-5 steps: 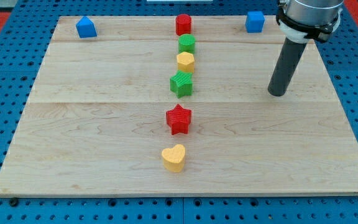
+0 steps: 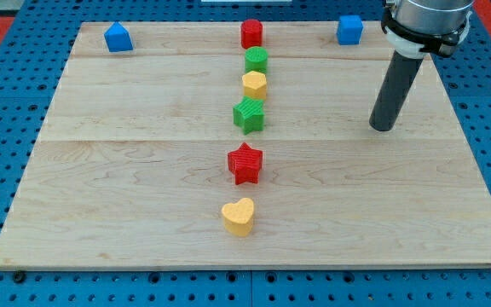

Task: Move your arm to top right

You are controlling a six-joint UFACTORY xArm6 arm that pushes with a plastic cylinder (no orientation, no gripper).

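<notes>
While my tip (image 2: 383,128) rests on the bench (image 2: 126,188) in the view's right half, a little above the middle, it touches none of the blocks, and the top right corner that the task names is not yet reached. No gripper is fitted to this arm, so there is nothing to be open or closed; the rod (image 2: 395,92) simply stands nearly upright, leaning slightly toward the view's top. Nearest to it is the blue cube (image 2: 349,29), up by the top edge and somewhat to the view's left of the rod. Down the middle of the board runs a line of blocks, well apart from the tip: a red cylinder (image 2: 251,34), a green cylinder (image 2: 257,60), a yellow hexagon (image 2: 255,84), a green star (image 2: 249,114), a red star (image 2: 245,163) and a yellow heart (image 2: 239,216). Another blue block (image 2: 118,37) sits near the top left corner. I judge the travel to be about halfway done. Next the tip should slide toward the view's top and slightly right, keeping to the right of the blue cube so as not to nudge it.
</notes>
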